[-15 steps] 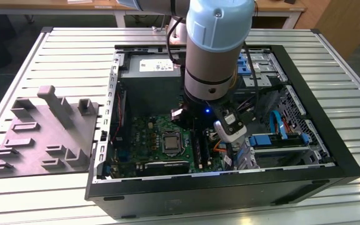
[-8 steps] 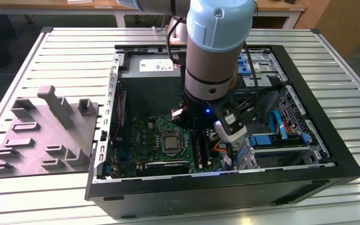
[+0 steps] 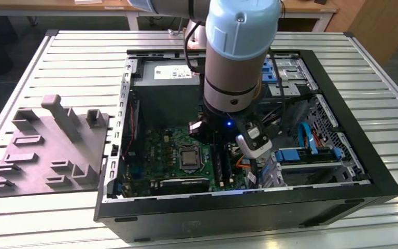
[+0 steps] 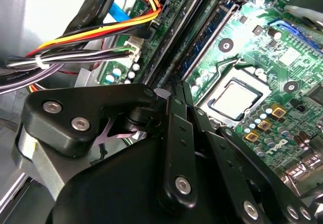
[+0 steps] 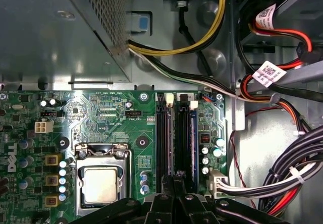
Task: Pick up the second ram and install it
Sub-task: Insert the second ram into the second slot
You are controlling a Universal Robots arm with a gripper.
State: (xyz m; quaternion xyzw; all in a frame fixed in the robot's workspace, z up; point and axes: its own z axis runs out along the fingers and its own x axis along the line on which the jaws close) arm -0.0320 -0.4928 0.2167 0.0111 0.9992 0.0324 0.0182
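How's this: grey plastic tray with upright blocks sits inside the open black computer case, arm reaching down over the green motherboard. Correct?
No. The exterior view shows the grey plastic tray on the slatted metal table, outside the black case; rest holds.

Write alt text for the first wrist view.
The hand hangs low over the memory slots of a green motherboard, beside the processor socket. A grey power supply and bundled cables surround it.
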